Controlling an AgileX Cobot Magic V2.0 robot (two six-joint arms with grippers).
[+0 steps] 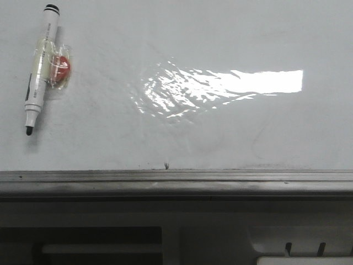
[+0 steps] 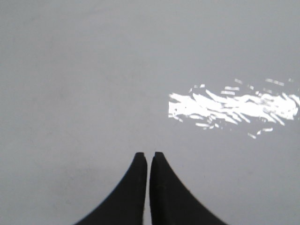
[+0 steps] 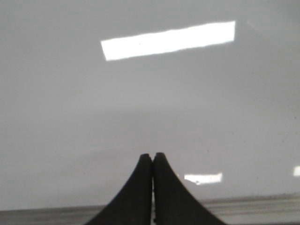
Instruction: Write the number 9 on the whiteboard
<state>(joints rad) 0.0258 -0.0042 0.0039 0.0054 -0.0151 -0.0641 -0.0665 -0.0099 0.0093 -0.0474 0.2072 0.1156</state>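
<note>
The whiteboard (image 1: 220, 132) fills the front view, glossy white with a bright glare patch and a grey metal rail (image 1: 176, 182) along its near edge. No number 9 shows on it. A white marker pen (image 1: 41, 69) with a black tip lies uncapped at the board's far left, tip pointing toward the rail, with a clear tape wrap and a red piece (image 1: 62, 66) on its side. My left gripper (image 2: 150, 153) is shut and empty above bare board. My right gripper (image 3: 153, 154) is shut and empty above the board near the rail (image 3: 253, 206). Neither gripper shows in the front view.
Below the rail stands a beige-grey plastic panel (image 1: 209, 232) with dark slots (image 1: 83, 243). Faint smudges mark the board near the rail (image 1: 259, 149).
</note>
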